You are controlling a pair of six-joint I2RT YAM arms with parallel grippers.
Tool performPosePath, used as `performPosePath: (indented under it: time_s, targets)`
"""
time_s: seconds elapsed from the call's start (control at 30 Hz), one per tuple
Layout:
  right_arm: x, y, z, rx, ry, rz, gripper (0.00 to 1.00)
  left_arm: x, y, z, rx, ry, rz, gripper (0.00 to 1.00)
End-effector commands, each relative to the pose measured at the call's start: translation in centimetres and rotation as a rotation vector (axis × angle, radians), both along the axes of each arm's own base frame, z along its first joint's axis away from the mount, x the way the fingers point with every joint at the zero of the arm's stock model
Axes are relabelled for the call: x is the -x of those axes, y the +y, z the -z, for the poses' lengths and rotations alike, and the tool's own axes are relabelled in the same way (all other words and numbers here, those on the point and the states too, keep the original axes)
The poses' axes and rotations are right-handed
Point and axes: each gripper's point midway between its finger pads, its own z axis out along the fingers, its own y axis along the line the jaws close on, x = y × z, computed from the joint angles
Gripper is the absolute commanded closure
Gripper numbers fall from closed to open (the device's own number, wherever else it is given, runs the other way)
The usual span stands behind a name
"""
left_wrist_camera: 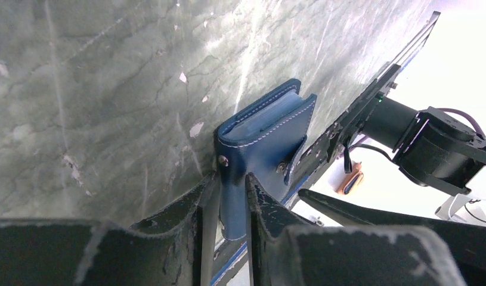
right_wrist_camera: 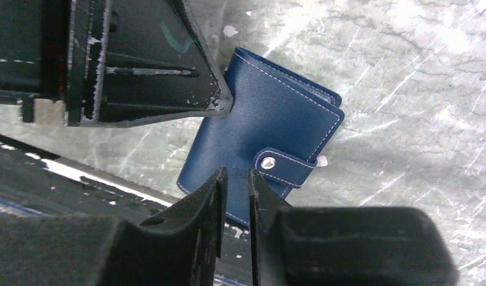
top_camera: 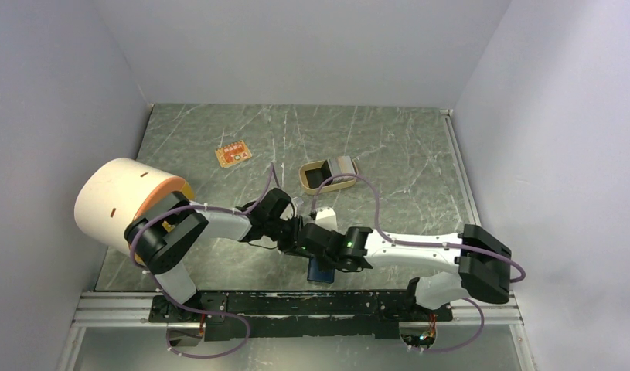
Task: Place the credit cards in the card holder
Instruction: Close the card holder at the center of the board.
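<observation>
My left claw (left_wrist_camera: 231,182) pinches the closed card holder (left_wrist_camera: 264,137) while my right claw (right_wrist_camera: 237,176), grip I cannot tell, crowds its strap (right_wrist_camera: 285,168); credit cards (top_camera: 344,166) sit in the tray (top_camera: 305,179) beyond.
</observation>
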Motion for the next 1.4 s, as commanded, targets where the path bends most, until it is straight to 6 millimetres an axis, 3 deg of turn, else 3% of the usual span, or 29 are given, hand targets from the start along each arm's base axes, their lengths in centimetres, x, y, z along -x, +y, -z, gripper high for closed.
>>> performPosePath:
  time_s: [0.0,0.17,0.4,0.53,0.77,1.37]
  targets:
    - [-0.6,0.7,-2.5,-0.097,-0.018,0.030,0.75,-1.1,-0.6,-2.2,0.009,-0.063,-0.012,0.71]
    - [-1.2,-0.5,-2.7,-0.132,-0.022,0.071,0.75,-1.8,-1.0,-4.3,0.042,-0.102,-0.035,0.69]
    - [-1.5,-2.1,-0.9,-0.145,0.009,0.113,0.83,-1.2,-2.9,-6.2,0.128,-0.091,0.009,0.70]
    - [-1.3,-2.4,0.1,-0.145,0.028,0.116,0.84,-0.4,-3.4,-5.6,0.119,-0.077,0.030,0.74]
    - [-1.2,-1.9,0.1,-0.171,0.033,0.104,0.85,0.7,-3.7,-4.3,0.115,-0.034,0.054,0.78]
    - [-0.9,-1.7,1.1,-0.167,0.056,0.098,0.86,0.9,-2.9,-1.5,0.040,-0.018,0.055,0.80]
